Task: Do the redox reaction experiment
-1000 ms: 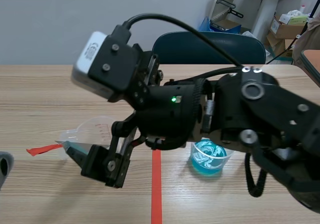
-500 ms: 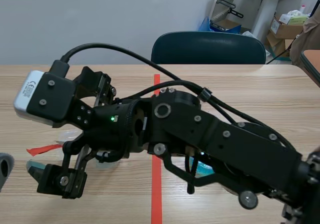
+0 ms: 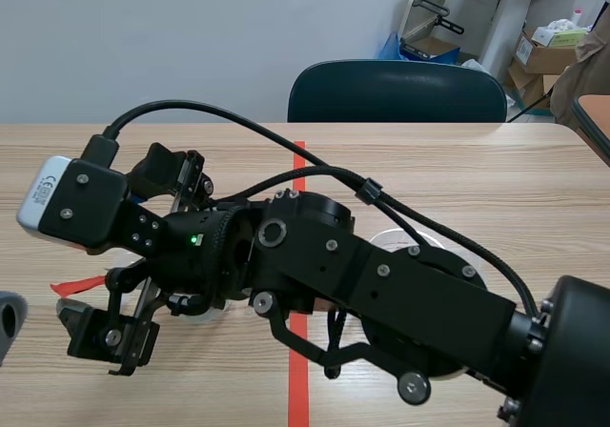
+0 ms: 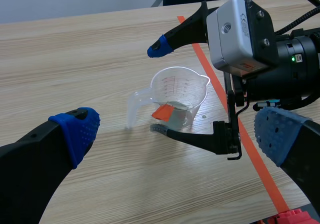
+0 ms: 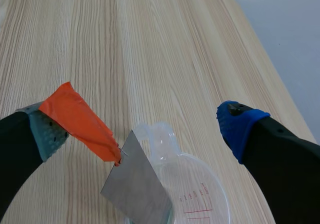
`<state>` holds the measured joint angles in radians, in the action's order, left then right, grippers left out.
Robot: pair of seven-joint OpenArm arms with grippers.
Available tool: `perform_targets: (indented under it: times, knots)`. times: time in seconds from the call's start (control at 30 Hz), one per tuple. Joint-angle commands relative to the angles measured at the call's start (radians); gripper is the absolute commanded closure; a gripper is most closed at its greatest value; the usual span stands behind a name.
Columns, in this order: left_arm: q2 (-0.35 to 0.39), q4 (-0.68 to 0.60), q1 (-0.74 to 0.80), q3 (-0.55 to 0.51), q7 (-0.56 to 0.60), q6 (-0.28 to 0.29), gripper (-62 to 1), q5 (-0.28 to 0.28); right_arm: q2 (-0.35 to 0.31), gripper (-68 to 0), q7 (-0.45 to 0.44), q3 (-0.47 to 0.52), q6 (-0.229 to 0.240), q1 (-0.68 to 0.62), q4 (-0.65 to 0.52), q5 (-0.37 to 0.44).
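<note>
A cup (image 4: 177,91) with a metal strip (image 5: 140,186) in it, on the tabletop (image 4: 75,59).
My right end effector (image 5: 144,125) is spread wide around the cup. My left end effector (image 4: 176,131) is spread too. In the scene view my arm hides the strip.

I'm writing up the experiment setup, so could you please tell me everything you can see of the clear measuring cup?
The measuring cup is clear plastic with a pouring spout, a curved side handle and red scale marks. It stands upright on the wooden table. A grey metal sheet with an orange tape tab leans inside it, sticking out over the rim. The right gripper has its jaws open, one on each side of the cup; contact cannot be told.
</note>
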<state>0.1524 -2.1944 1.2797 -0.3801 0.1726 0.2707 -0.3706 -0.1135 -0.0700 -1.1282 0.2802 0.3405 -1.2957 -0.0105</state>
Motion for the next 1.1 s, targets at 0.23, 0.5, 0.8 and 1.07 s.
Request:
perform_targets:
  times: [0.23,0.5,0.8,1.07]
  knots:
    - [-0.002,-0.013,-0.003,-0.002,0.014,0.006,-62.3,-0.006,0.005,-40.6,-0.027,0.001,-0.061,0.028,-0.020,0.010]
    - [-0.002,-0.013,-0.003,-0.002,0.014,0.006,-62.3,-0.006,0.005,-21.4,-0.026,0.002,-0.082,0.028,-0.021,0.010]
    - [-0.002,-0.013,-0.003,-0.002,0.011,0.006,-62.3,-0.006,0.001,-2.8,-0.027,0.003,-0.082,0.028,-0.023,0.010]
    - [-0.002,-0.013,-0.003,-0.002,0.011,0.006,-62.3,-0.006,-0.063,-0.7,-0.031,0.008,-0.080,0.028,-0.151,0.010]
